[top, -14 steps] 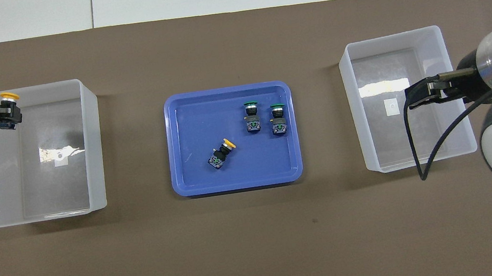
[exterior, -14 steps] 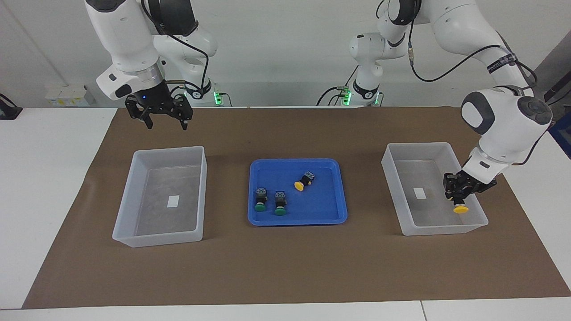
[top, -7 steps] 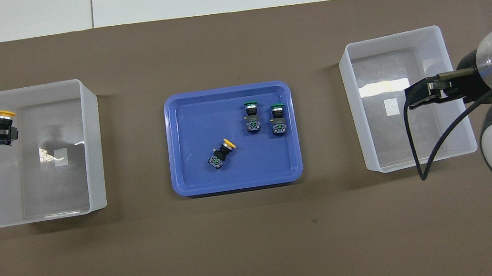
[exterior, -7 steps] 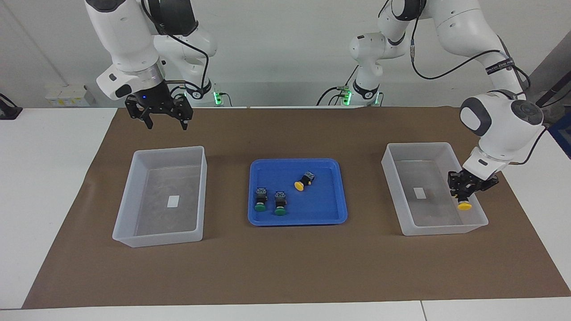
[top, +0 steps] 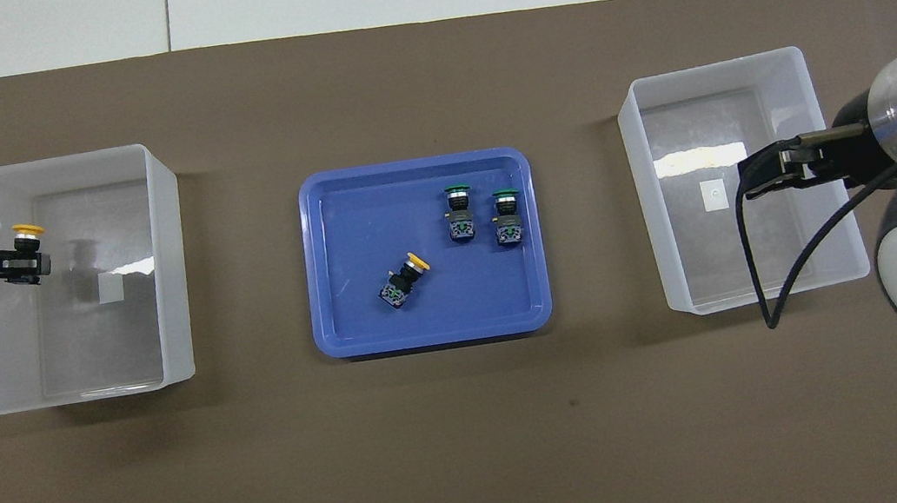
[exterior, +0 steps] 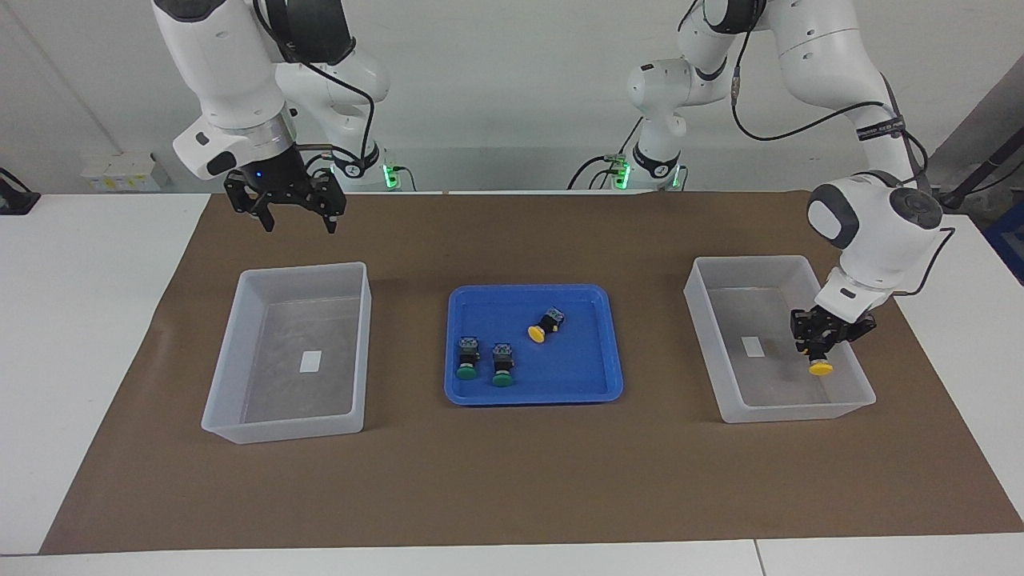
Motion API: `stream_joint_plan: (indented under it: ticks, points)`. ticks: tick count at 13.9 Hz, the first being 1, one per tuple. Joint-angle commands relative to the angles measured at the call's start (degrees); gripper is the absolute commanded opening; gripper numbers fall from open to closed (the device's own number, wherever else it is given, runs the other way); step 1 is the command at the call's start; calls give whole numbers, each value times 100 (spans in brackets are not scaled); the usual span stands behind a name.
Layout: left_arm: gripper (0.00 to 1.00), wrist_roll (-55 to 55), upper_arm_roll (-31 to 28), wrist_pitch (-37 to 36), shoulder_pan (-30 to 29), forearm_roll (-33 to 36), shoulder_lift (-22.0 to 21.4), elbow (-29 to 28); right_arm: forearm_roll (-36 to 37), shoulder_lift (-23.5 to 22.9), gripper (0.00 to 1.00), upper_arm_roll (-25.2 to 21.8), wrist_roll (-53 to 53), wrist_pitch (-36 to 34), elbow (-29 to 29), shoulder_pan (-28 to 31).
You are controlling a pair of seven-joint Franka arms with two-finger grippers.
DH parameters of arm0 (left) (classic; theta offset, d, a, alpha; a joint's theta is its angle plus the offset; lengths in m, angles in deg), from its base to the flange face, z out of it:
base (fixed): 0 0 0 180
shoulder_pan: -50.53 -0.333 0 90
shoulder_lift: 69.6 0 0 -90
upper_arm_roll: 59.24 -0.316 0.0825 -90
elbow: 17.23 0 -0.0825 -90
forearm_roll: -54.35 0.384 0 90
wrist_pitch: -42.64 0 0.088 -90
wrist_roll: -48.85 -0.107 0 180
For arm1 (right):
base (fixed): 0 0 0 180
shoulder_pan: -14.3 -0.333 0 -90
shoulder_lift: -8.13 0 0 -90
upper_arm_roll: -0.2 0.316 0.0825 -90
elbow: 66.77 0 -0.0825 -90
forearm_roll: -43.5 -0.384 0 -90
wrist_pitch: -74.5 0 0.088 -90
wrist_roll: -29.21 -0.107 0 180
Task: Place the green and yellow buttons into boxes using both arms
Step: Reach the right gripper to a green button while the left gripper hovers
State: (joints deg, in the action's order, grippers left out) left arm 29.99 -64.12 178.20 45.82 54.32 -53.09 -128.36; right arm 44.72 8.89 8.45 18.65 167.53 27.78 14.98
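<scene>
The left gripper (exterior: 818,349) clenched a yellow-capped black push-button (exterior: 820,366) inside the translucent plastic tub (exterior: 724,404) at its end. The right gripper (exterior: 296,222) waited spread above the brown mat. Three more push-buttons (exterior: 502,364) lay in the shallow blue tray (exterior: 608,336).

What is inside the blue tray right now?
The blue tray holds two green buttons side by side and one yellow button lying tilted; nothing there is covered.
</scene>
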Motion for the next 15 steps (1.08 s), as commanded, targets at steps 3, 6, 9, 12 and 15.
stream_joint_plan:
  ticks: [3, 6, 9, 12, 15]
  points:
    - [0, 287, 5, 399, 49, 109, -139, -461, -43, 100, 100, 36, 204, 30, 98, 64]
    - [0, 488, 5, 716, 67, 109, -112, -673, -69, 65, 100, 62, 169, 512, 124, -24]
    - [40, 524, 5, 717, 137, 109, -112, -656, -61, -92, 100, 71, 90, 724, 142, -191]
    - [87, 515, 5, 655, 146, 109, -103, -586, -17, -356, 100, 71, -147, 1232, 125, -436]
    - [94, 515, 5, 463, 181, 109, -95, -376, 54, -672, 100, 63, -709, 1777, 89, -753]
